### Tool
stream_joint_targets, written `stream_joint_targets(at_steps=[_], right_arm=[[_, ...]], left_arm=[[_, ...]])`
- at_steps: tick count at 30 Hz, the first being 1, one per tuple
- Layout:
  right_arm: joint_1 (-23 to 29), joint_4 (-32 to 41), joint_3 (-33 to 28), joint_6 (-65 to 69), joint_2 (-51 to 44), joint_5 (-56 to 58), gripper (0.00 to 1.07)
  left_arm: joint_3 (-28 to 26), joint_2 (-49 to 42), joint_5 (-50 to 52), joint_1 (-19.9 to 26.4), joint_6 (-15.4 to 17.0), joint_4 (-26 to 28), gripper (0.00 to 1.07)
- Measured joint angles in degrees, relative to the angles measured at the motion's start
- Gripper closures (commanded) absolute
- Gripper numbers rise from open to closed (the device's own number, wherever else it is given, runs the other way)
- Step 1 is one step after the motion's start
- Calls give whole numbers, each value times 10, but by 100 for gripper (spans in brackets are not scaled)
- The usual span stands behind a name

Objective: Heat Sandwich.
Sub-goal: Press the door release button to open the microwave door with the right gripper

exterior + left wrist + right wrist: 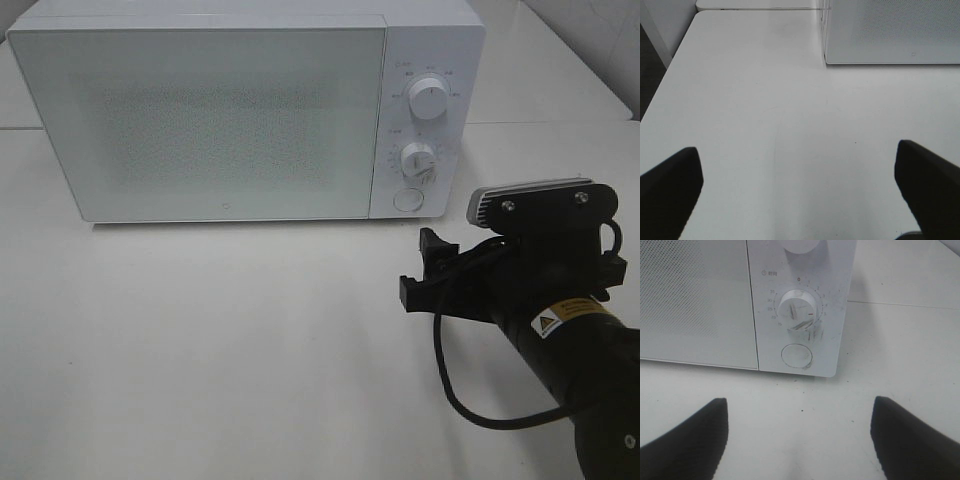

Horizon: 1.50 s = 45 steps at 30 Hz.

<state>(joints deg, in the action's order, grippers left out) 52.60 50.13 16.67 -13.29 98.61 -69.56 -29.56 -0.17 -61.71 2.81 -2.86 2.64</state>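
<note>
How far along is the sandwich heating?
Looks done: microwave door shut, no sandwich outside; inside can't be seen. In hand: right gripper, open, faces the timer knob, whose dark grey mark sits off zero. The left gripper hangs open over the table. Left: turning the timer knob to heat the sandwich.

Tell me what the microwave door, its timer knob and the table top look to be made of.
Microwave door: likely glass or glossy plastic, white, with a fine dotted screen pattern across it. Timer knob: smooth white plastic by its moulded look, smeared with dark scuffs. Table top: probably white laminate or painted board, satin, with faint hairline scratches.
</note>
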Motion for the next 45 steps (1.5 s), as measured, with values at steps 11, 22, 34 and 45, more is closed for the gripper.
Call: stream_joint_targets(at_steps=[11,22,34,45], right_arm=[[1,6,0,127,0,3,33],[1,11,0,595,0,3,44],[1,18,1,863,0,11,77],[1,18,1,917,0,68,107]], left_arm=[[0,0,0,0,0,0,7],[0,0,0,0,0,0,7],[0,0,0,0,0,0,7],[0,0,0,0,0,0,7]])
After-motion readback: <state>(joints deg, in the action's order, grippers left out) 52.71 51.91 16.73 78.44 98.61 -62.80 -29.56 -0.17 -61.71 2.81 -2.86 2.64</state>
